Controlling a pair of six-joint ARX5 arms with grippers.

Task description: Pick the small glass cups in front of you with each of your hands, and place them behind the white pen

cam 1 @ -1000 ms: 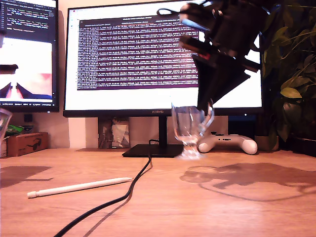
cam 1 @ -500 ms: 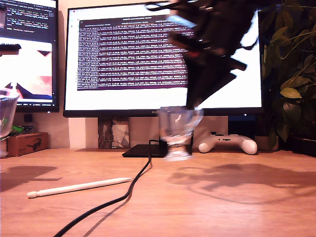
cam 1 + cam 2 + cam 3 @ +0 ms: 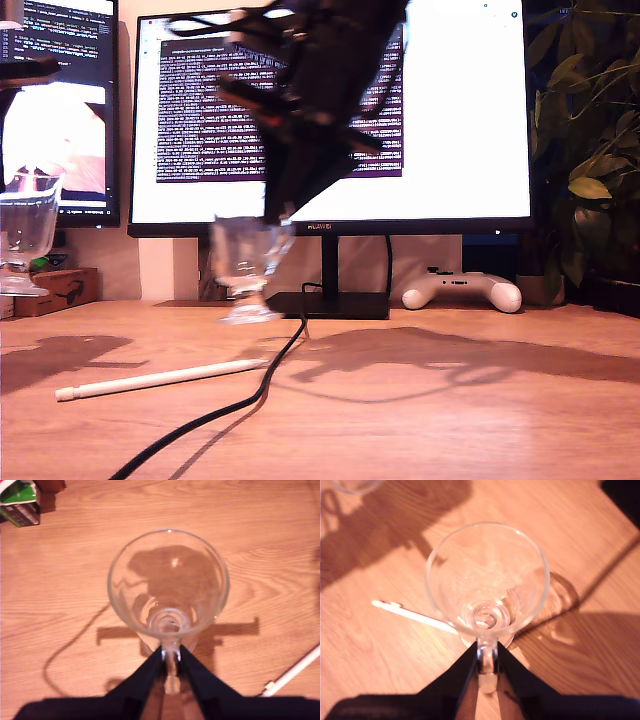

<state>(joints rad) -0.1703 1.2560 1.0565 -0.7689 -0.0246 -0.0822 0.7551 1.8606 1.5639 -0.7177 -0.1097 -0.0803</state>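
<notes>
both glass mugs empty, my first gripper (image 3: pixel 170 661) jaws pinching first glass mug (image 3: pixel 168 587) by its handle, my second gripper (image 3: pixel 487 656) jaws clamping second glass mug (image 3: pixel 487 580) likewise, held above white pen (image 3: pixel 415 614) on worktop (image 3: pixel 480 400)

Big monitor (image 3: pixel 450 120) w/ terminal text, 2nd monitor (image 3: pixel 60 110) beside it, white game controller (image 3: pixel 462 291), black cable (image 3: pixel 250 395), plant (image 3: pixel 590 150), cardboard box (image 3: pixel 55 290) (all on/near wooden desk (image 3: pixel 450 420)).
</notes>
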